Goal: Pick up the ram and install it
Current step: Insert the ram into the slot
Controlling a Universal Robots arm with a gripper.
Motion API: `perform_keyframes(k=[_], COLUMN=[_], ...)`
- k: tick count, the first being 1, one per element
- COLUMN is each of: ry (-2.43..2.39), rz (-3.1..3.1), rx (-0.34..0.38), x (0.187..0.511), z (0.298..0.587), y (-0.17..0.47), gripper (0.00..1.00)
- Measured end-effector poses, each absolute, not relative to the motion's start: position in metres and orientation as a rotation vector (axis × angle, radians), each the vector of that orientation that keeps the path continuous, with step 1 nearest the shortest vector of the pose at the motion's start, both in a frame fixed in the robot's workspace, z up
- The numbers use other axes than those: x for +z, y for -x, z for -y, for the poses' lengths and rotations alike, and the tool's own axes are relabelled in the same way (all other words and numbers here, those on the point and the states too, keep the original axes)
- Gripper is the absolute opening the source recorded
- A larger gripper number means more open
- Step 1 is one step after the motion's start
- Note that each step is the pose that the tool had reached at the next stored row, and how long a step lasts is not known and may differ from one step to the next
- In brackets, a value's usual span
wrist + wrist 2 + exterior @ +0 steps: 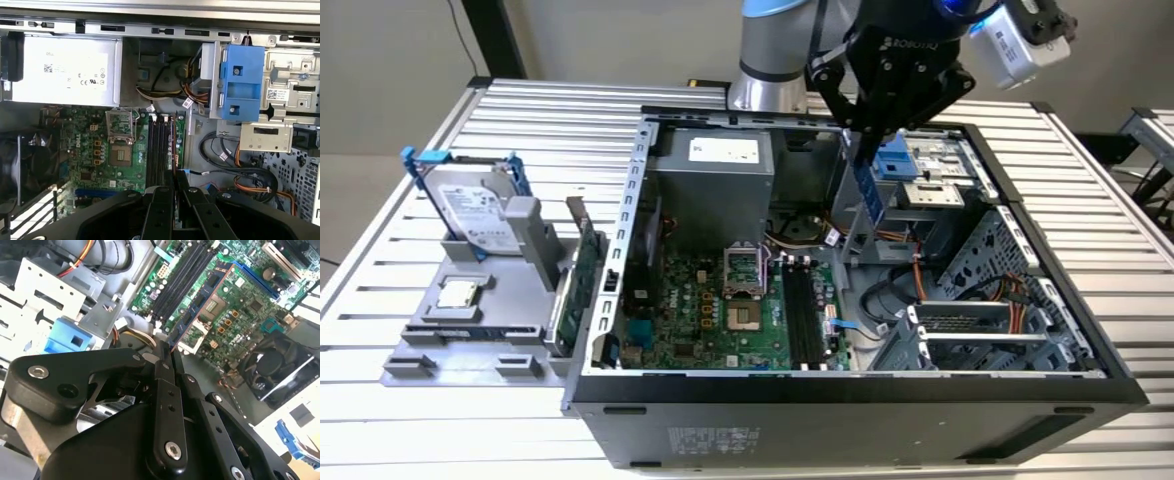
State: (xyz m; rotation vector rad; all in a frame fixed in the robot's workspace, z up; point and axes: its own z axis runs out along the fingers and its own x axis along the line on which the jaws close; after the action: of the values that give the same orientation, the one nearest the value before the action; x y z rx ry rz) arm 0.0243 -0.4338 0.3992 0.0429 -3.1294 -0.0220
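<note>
Black two-fingered gripper (867, 132) hung over the open grey computer case (854, 385), its fingers closed narrow on the upper end of the ram (869, 185), a long, thin, dark blue-black memory stick; the stick hung upright below the fingers, its lower end inside the case toward the far side; in the second wrist view the gripper (167, 352) pinched the ram (202, 310) at one end, and the stick's row of black chips and small pale label faced the camera; the ram was not seated in any slot.

Below it lay the green motherboard (707, 320), with the long black memory slots (803, 315) running from near to far; in the exterior view the ram stood just to the right of those slots and farther back; in the first wrist view the gripper (175, 187) sat close beside the memory slots (159, 150).

At the far wall of the case sat the grey boxed power supply (720, 165), and to the exterior view's right of the ram a blue plastic drive bracket (894, 160).

Outside the case, on the exterior view's left, a grey plastic holder (467, 335) rested on the ribbed aluminium table (560, 110); it carried a silver hard drive in a blue frame (470, 210) and a green circuit card (584, 275) standing on edge, both well apart from the gripper.
</note>
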Motion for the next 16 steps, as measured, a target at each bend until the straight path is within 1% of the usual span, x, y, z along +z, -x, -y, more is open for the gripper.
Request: perform_keyframes(k=[16], ry=[-0.043], rz=[3.131], rx=[-0.021], x=[0.37], z=[0.434], y=[-0.028], gripper=[0.0])
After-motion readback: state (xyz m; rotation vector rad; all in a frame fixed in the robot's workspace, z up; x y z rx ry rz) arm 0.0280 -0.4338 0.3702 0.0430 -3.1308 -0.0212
